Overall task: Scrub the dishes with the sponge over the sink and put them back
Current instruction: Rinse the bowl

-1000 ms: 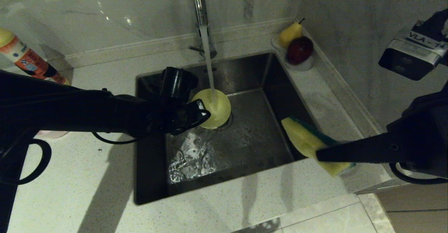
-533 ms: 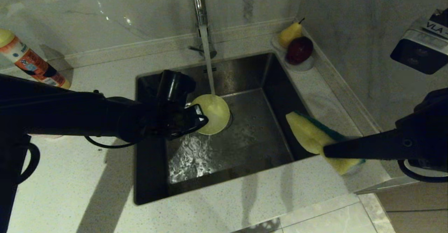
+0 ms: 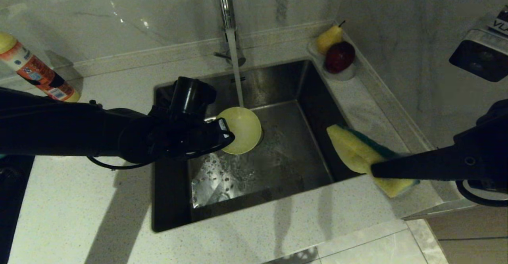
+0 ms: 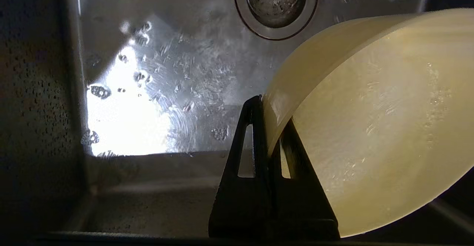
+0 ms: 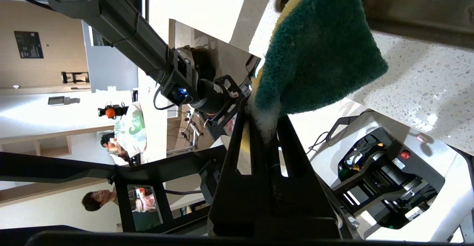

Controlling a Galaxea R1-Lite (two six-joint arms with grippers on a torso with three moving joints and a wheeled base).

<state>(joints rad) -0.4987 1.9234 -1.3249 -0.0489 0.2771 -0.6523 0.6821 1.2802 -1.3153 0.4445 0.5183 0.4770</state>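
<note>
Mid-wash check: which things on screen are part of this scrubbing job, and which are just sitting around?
In the job:
- yellow bowl, pinched at its rim by the left gripper, under the tap's stream
- sponge, clamped in the right gripper
- sink

Lying about:
- pear and apple on the white dish
- bottle

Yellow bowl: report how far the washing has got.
Done: nothing visibly finished. In hand: the left gripper pinches the yellow bowl by its rim over the sink, under the running tap; the right gripper holds the sponge at the sink's right edge, apart from the bowl. Left: scrubbing it and putting it back.
</note>
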